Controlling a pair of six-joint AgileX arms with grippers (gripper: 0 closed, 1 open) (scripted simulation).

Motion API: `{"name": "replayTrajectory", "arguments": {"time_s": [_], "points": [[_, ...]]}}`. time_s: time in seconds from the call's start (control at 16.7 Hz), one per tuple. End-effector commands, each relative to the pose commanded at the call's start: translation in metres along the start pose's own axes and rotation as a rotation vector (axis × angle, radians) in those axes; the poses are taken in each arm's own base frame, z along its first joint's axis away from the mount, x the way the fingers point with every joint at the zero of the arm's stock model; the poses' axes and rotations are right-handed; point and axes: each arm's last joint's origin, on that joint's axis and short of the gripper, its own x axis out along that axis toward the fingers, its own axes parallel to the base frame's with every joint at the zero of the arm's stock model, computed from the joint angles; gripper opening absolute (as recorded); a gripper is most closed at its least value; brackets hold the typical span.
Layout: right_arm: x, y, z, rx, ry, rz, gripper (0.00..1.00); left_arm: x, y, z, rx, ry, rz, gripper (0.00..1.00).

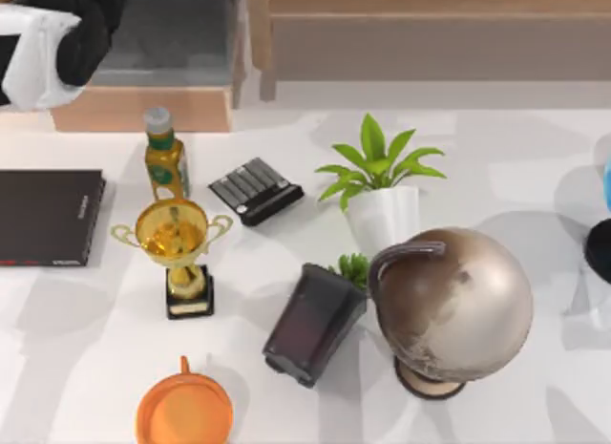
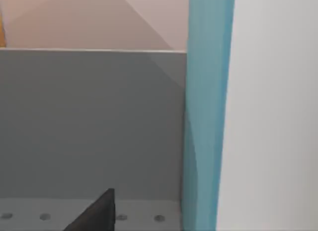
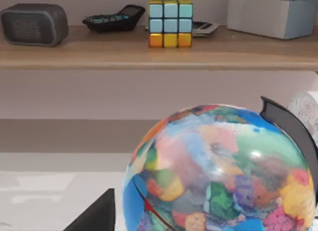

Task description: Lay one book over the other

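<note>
My left pincer (image 1: 43,57) carries teal book (image 2: 206,116), above and behind black book (image 1: 50,217); grip width unclear. Next: lower flat onto it.

Matt black book (image 1: 48,218), glossy gold trophy (image 1: 174,236), brushed-metal globe (image 1: 452,304), smooth white table (image 1: 535,177).

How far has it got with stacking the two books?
Nothing looks stacked yet. The black book lies flat at the table's left edge with nothing on it. The left arm is over the shelf at top left; its wrist view shows the teal book's cover close up. Carrying it over and laying it down remains.
</note>
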Motion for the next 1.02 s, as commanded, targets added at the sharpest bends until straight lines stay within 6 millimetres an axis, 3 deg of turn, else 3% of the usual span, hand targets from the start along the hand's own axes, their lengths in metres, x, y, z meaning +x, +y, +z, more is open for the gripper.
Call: {"name": "replayTrajectory", "arguments": {"time_s": [0.12,0.24,0.48,0.84,1.02], "points": [[0.000,0.000,0.000,0.000,0.000,0.000,1.00,0.005,0.001,0.016,-0.001,-0.007,-0.001,1.00],[0.000,0.000,0.000,0.000,0.000,0.000,1.00,0.015,0.003,0.020,0.000,-0.006,0.000,1.00],[0.000,0.000,0.000,0.000,0.000,0.000,1.00,0.032,0.002,-0.008,0.004,0.014,0.004,1.00],[0.000,0.000,0.000,0.000,0.000,0.000,1.00,0.029,-0.001,-0.013,0.001,0.006,-0.001,1.00],[0.000,0.000,0.000,0.000,0.000,0.000,1.00,0.029,-0.001,-0.013,0.001,0.006,-0.001,0.77]]}}
